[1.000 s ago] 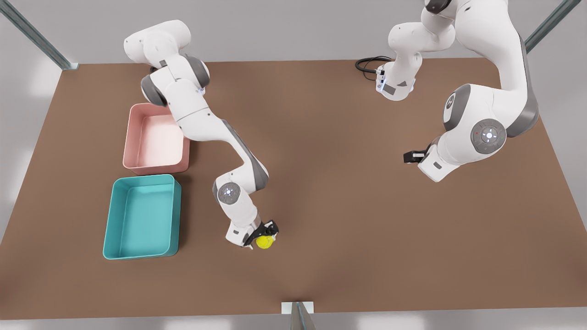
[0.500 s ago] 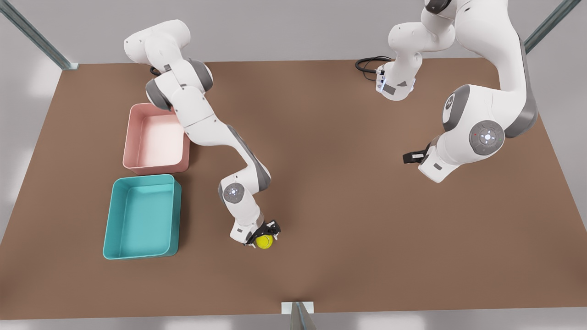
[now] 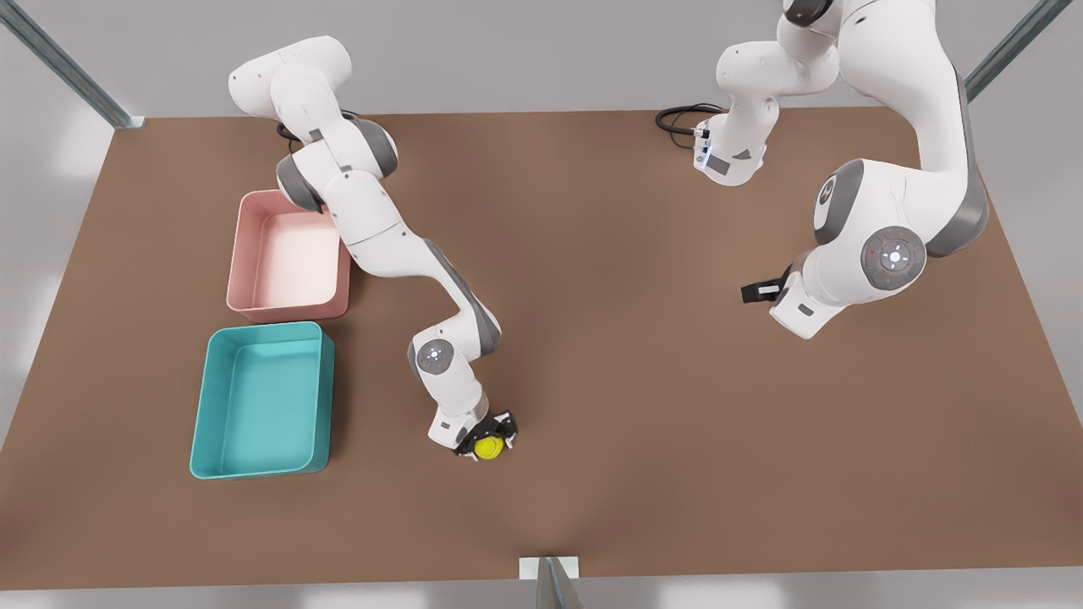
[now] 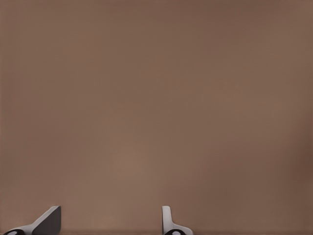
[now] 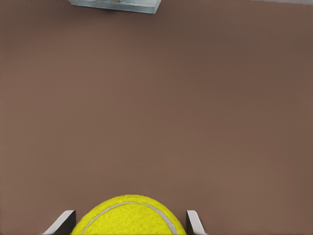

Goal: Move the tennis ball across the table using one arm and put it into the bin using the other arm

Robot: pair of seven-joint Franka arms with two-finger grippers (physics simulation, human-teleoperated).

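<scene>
Straddling the ball [image 3: 488,447], your right claw [image 3: 486,444] has a finger [image 5: 194,223] close on each side; whether they pinch it, you cannot tell. You see the ball on the tabletop [image 3: 643,406], well apart from the teal bin [image 3: 206,411]. Your left claw [image 4: 110,223] waits, spread, over bare tabletop.

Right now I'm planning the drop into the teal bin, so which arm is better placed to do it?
The right. Its gripper straddles the tennis ball near the teal bin; the left gripper waits open, far off over bare table.
</scene>
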